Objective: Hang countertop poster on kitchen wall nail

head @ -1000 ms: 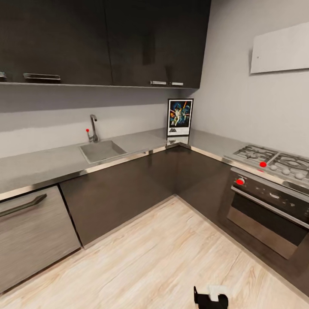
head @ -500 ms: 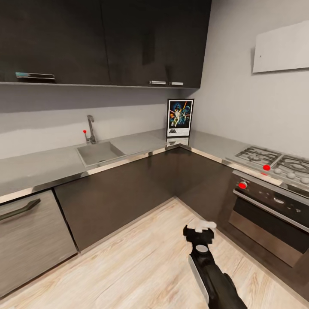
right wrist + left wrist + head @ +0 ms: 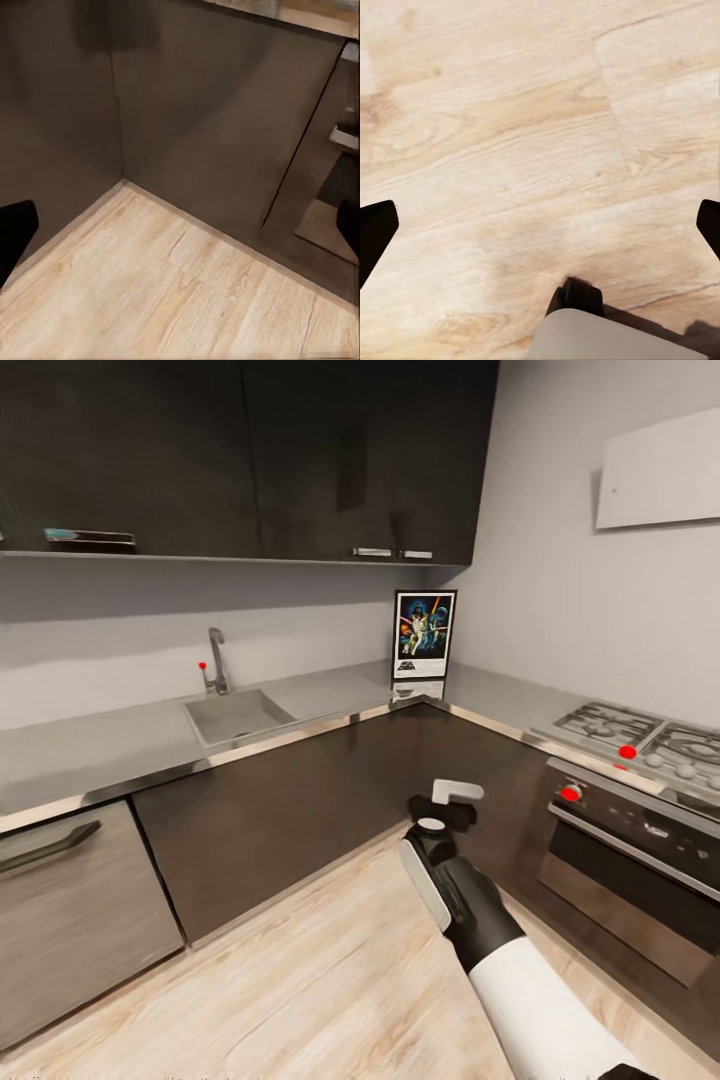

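1. Poster (image 3: 424,635) first, since it's your target: upright at the inner corner of the kitchen countertop (image 3: 110,745), leaning on the back wall under the dark upper cabinets (image 3: 250,455), well apart from both your grippers
2. Far left in head view you've got a grey drawer front w/ dark handle (image 3: 50,845) below the steel top
3. Next along, the sink (image 3: 238,715) is set into the counter, tap (image 3: 217,658) behind it w/ a small red knob
4. Centre: your right gripper (image 3: 452,800) is raised in front of the dark lower cabinet fronts (image 3: 300,800), over the wood floor (image 3: 300,980), below counter level and nearer you than the poster. Right wrist cam has the dark fingertips (image 3: 15,232) at opposite edges w/ the cabinet corner between them, so it's released, grasping nothing
5. Right side: gas hob (image 3: 640,735) on the counter, oven (image 3: 630,860) beneath w/ red knobs, pale panel (image 3: 660,470) high on the grey wall
6. Left gripper (image 3: 540,225) via its wrist cam: fingertips spread wide, bare floor between them, nothing held, just above a pale part of the robot base (image 3: 607,337)
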Motion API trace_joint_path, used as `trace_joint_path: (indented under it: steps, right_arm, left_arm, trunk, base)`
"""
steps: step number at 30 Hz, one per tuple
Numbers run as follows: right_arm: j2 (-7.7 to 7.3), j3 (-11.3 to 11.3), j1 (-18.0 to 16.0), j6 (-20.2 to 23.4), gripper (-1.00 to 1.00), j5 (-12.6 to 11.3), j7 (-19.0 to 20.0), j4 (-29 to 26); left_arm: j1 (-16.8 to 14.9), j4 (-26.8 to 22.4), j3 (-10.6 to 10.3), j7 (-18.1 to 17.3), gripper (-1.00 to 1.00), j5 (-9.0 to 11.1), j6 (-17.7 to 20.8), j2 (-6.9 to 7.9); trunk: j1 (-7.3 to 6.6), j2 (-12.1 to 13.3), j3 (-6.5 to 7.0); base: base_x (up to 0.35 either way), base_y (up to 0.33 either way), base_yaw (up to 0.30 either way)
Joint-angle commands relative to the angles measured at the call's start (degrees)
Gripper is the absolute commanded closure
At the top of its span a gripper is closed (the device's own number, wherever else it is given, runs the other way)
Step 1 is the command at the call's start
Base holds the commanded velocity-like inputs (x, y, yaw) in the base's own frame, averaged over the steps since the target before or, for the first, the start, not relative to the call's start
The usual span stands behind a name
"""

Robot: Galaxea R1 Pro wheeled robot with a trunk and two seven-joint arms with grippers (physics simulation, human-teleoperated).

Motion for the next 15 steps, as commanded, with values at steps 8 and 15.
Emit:
trace_joint_path:
  steps: [8,15]
  right_arm:
    - [0.00,2.5,-0.9,0.3,-1.00,-2.8,-4.9,0.0]
    - [0.00,2.7,-1.1,0.4,-1.00,-3.0,-5.3,-0.1]
  left_arm:
    - [0.0,0.0,0.3,0.0,-1.00,0.0,-0.1,0.37]
    - [0.0,0.0,0.3,-0.1,-1.00,0.0,-0.1,0.40]
  trunk:
    - [0.00,0.0,-0.06]
    - [0.00,0.0,-0.07]
  base:
    - [0.000,0.000,0.246]
    - [0.000,0.000,0.282]
